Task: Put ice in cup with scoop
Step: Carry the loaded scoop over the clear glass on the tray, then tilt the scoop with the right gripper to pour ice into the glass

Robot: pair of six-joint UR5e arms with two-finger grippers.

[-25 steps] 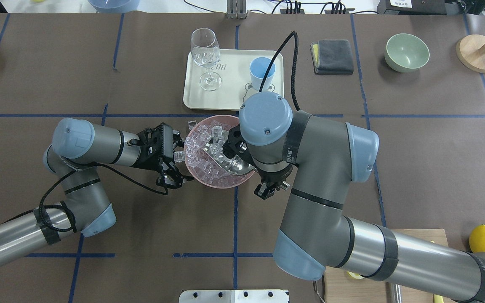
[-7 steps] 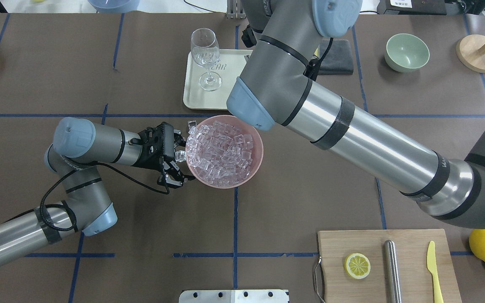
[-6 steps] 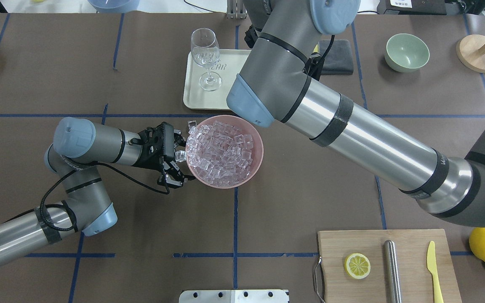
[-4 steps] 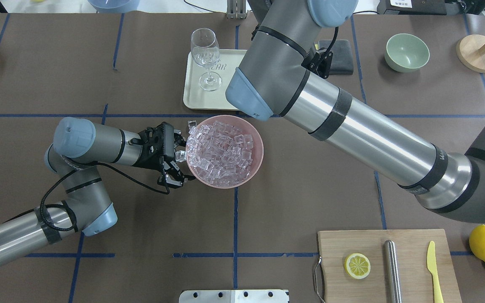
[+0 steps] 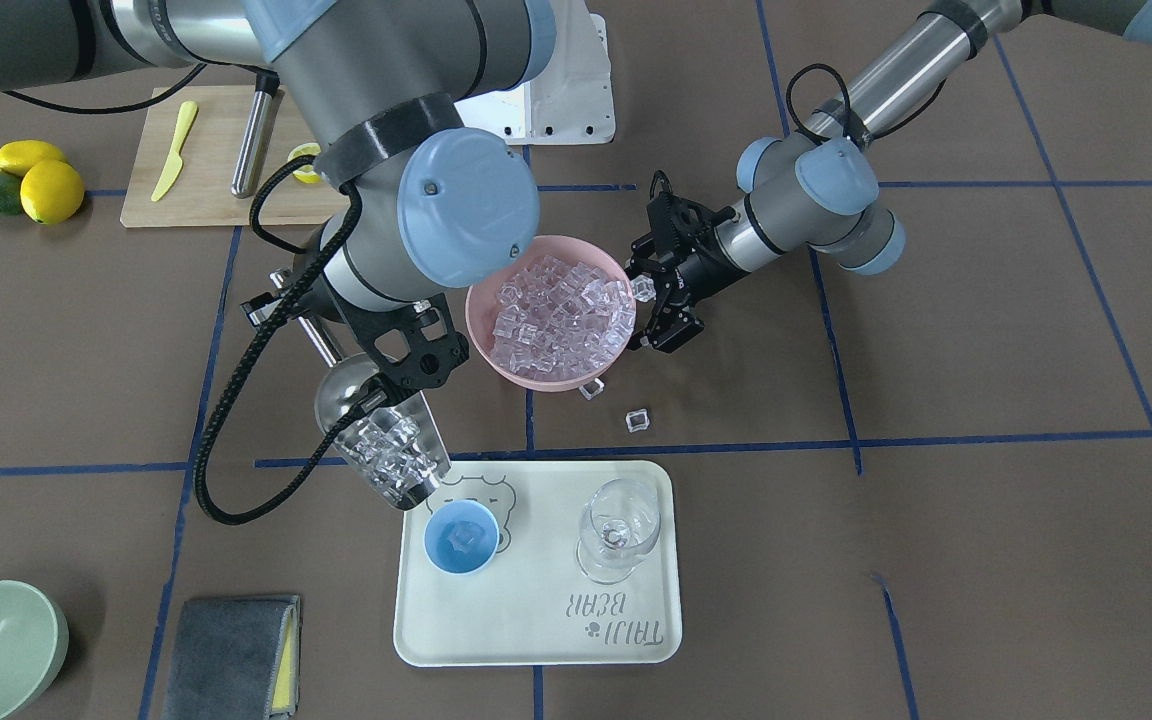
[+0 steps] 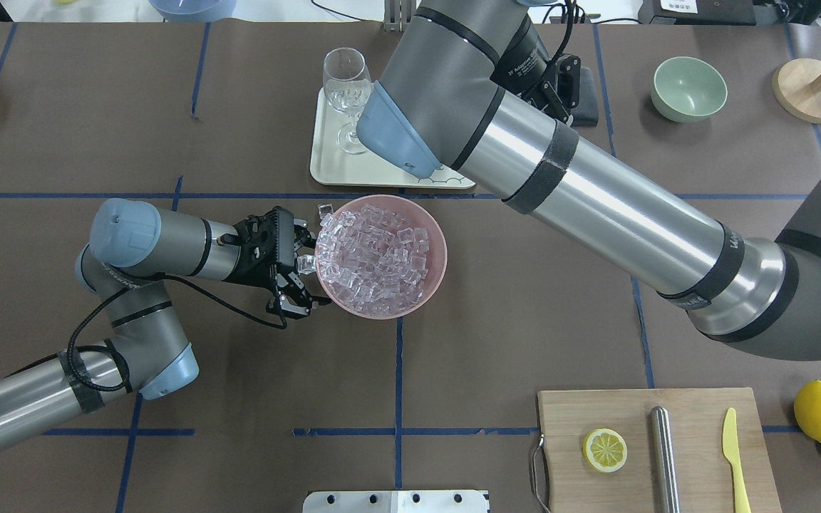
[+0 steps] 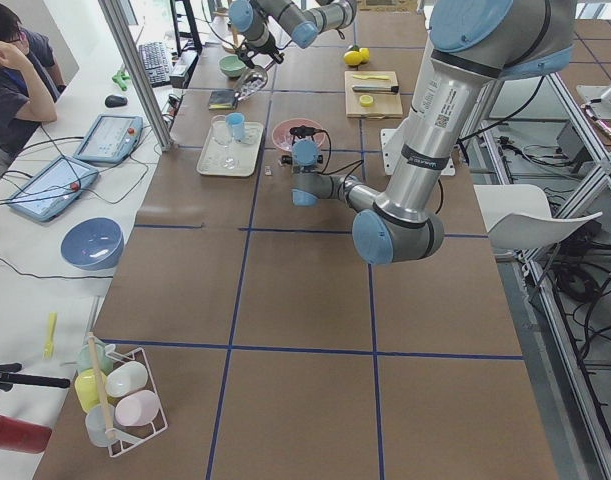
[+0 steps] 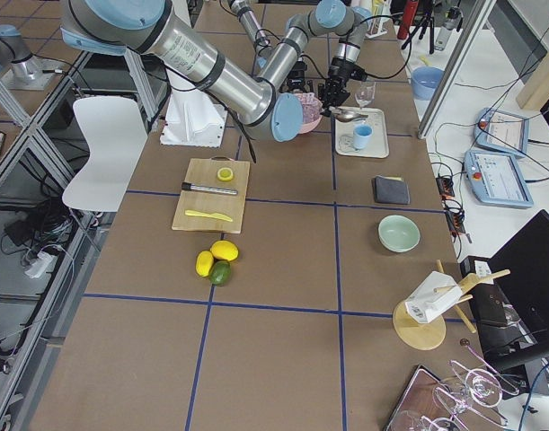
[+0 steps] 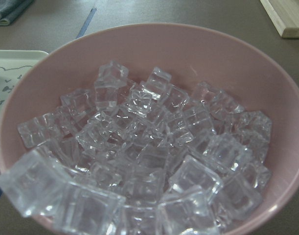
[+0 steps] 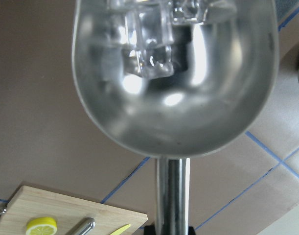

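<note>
right tool (image 5: 279, 296): pinches the end of the thin handle of the scoop (image 5: 344, 396), with the right arm reaching across to the far side of the surface (image 6: 524, 320)
scoop: tipped mouth-down with several cubes in its trough; its lip hangs right at the rim of the cup (image 5: 461, 537), and contact cannot be told
cup: upright on the right half of the tray (image 5: 536, 625); a clear piece seems to lie inside
ice (image 5: 561, 310): mostly heaped in the pink bowl (image 6: 440, 249), some in the scoop, two loose cubes on the surface between bowl and tray
left tool (image 6: 298, 269): fingers (image 6: 293, 306) spread beside the bowl's left wall, one cube sitting between them
pink bowl: mid-surface, just nearer than the tray
wine glass (image 5: 618, 527): upright on the tray's left half, beside the cup but apart from it
cutting board (image 6: 695, 406): near right, carrying a lemon slice (image 6: 604, 449), a steel cylinder (image 6: 664, 456) and a yellow knife (image 6: 732, 449)
</note>
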